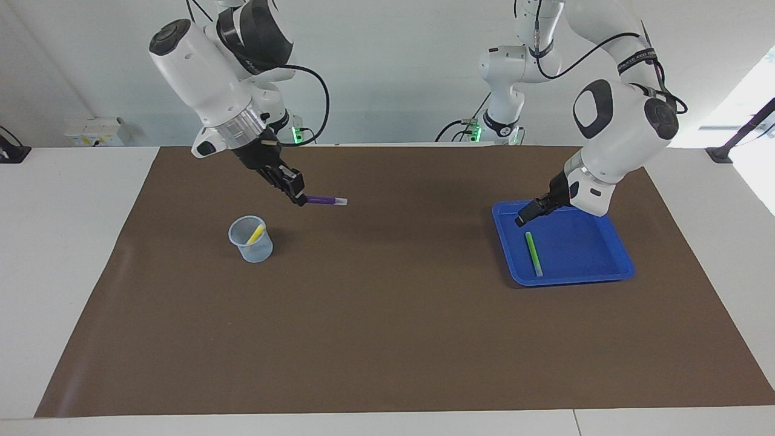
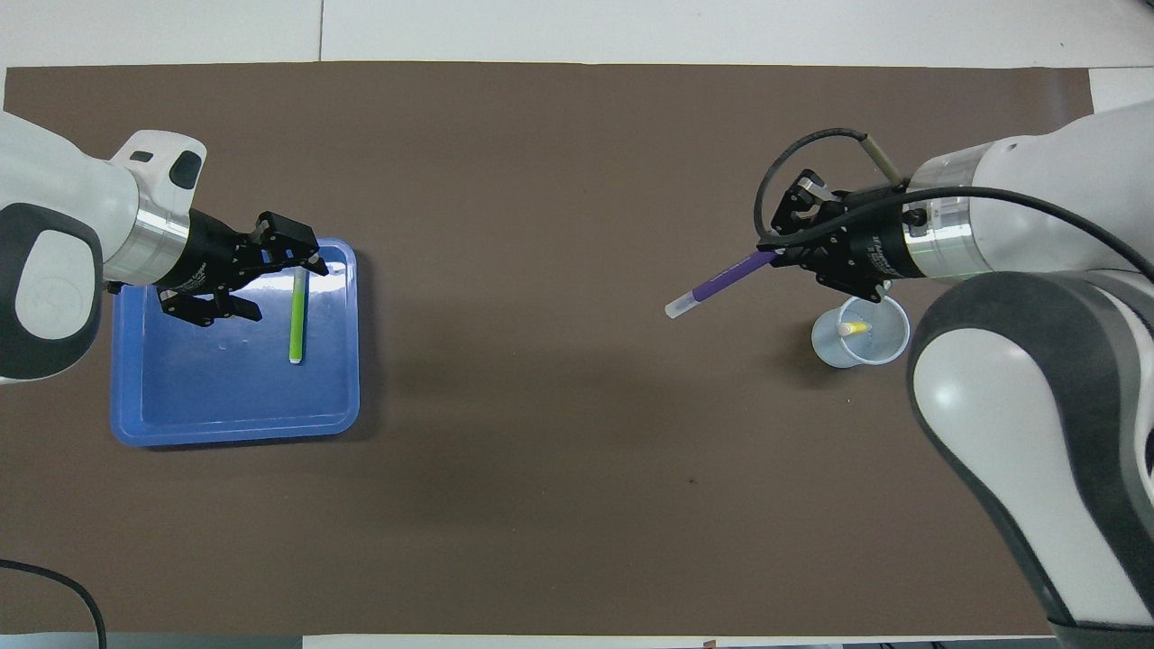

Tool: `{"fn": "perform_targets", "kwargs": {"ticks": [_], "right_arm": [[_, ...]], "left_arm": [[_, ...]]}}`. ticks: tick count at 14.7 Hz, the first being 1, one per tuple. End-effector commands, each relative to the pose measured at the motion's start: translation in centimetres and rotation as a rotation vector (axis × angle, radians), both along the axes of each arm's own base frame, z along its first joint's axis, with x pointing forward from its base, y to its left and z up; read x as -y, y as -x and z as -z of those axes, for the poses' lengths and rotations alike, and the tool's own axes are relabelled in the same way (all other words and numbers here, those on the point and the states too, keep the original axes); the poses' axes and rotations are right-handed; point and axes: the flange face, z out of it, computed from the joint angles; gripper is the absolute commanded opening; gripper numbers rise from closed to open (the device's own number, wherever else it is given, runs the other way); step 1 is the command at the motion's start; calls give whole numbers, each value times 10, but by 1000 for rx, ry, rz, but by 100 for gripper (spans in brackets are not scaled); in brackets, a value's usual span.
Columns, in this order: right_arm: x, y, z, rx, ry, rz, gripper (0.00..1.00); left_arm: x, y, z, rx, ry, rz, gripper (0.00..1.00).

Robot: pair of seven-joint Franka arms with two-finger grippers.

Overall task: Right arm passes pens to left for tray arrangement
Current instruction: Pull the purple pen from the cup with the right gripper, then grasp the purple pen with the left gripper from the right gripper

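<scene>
We see the right gripper [image 1: 298, 195] up over the brown mat [image 1: 387, 315], closed on one end of the purple pen [image 1: 327, 200], which sticks out level with its white tip toward the left arm's end. The left gripper [image 1: 525, 216] hangs over the blue tray [image 1: 611, 269], fingers spread and empty. Farther out, the green pen [image 1: 533, 254] lies in that tray, and the yellow pen [image 1: 255, 234] leans in the clear cup [image 1: 250, 240].
</scene>
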Motion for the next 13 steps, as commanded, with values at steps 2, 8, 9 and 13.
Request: {"fn": "perform_targets", "kwargs": {"ticks": [2, 8, 9, 13], "right_arm": [[-52, -8, -30, -61, -207, 194, 0], [-124, 4, -41, -165, -369, 333, 0], [-136, 5, -33, -194, -371, 344, 0], [-153, 15, -33, -209, -368, 326, 0]], "left_arm": [[35, 29, -54, -43, 32, -315, 100], [94, 52, -128, -107, 87, -818, 100], [103, 53, -141, -116, 96, -893, 100], [127, 68, -178, -107, 82, -1073, 100]]}}
